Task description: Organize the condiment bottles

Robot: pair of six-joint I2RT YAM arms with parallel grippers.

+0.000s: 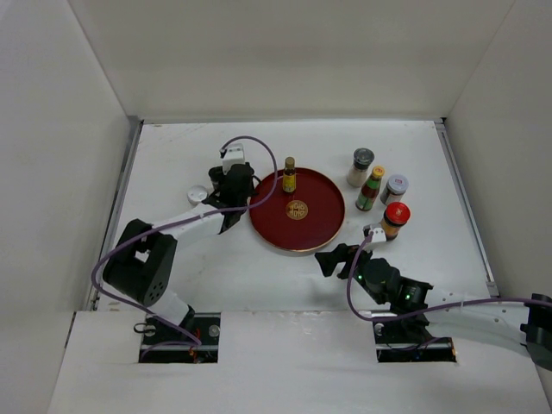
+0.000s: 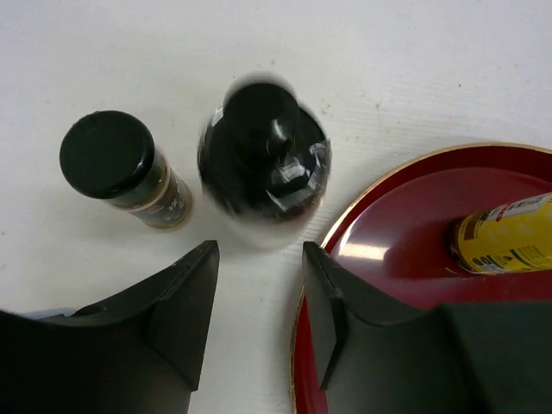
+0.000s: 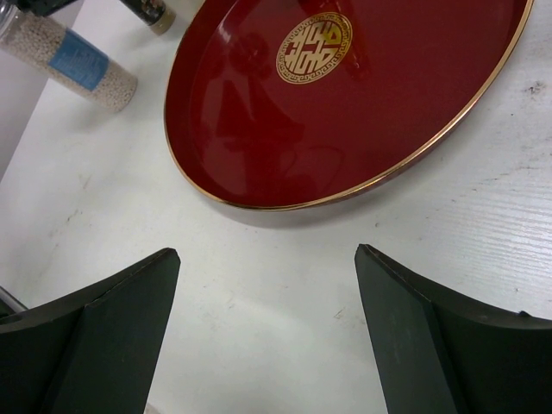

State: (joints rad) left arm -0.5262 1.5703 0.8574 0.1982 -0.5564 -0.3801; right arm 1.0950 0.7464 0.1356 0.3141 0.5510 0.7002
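Left end effector (image 2: 259, 263) is spread and empty; a blurred dark bottle (image 2: 263, 151) stands on the tabletop (image 2: 414, 69) just ahead of its gap, beside the rim of the red tray (image 2: 392, 216). Right end effector (image 3: 263, 259), also spread, hovers near that rim.

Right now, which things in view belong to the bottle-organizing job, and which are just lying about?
Job:
yellow-label bottle
grey-cap jar
yellow-cap green bottle
silver-cap jar
red-cap jar
white-cap jar
black-cap jar
dark bottle

Just there:
red tray (not a bottle; possibly the destination)
table
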